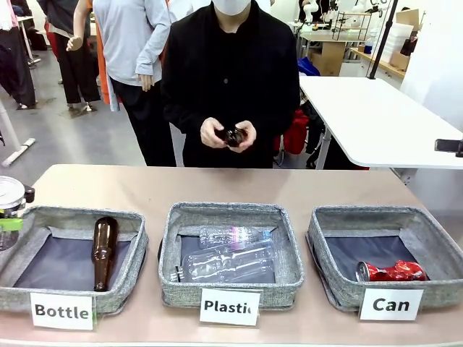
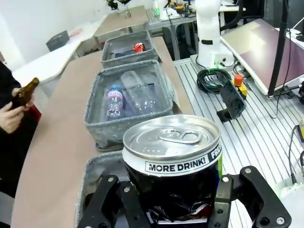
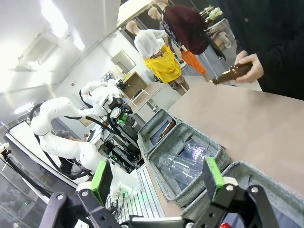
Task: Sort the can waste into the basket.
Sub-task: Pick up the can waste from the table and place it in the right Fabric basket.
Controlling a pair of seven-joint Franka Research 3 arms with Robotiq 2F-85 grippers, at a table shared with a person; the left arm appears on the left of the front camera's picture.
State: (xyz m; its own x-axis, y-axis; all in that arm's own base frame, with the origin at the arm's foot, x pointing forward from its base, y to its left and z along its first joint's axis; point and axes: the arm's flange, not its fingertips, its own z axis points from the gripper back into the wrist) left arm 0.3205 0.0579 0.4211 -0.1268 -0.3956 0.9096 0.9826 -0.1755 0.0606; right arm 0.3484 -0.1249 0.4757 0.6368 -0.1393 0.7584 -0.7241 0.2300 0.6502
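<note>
Left pincer (image 2: 173, 202) clamped on the black can (image 2: 172, 142); right pincer (image 3: 156, 175) spread wide

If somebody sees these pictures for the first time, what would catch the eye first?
Probably the black can with the silver top, clamped in the left gripper close to the wrist camera. Next, the three labelled baskets in a row, with a dented red can lying in the Can basket. Behind, a person's hands hold a brown bottle.
</note>
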